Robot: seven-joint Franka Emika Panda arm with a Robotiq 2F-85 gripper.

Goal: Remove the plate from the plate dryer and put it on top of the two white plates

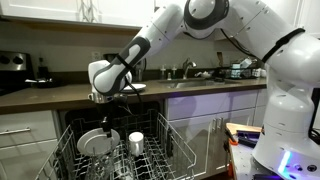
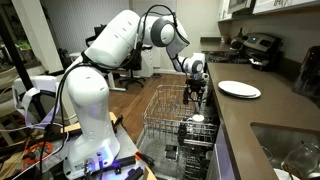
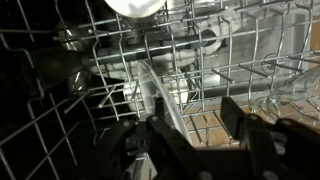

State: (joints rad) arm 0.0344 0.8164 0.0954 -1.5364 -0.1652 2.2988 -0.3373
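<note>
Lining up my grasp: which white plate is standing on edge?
The plate in the plate dryer, upright among the tines; the two white plates lie flat on the counter.

1. Arm (image 1: 150, 40): glossy white rounded shells, with dark grey bands at the joints.
2. Cable (image 1: 245, 50): thin and black, slung along the upper links.
3. Gripper (image 1: 104, 108): black and boxy, with two dark fingers (image 3: 245, 130).
4. Base (image 1: 285, 120): a white column with a blue-violet light low down.
</note>
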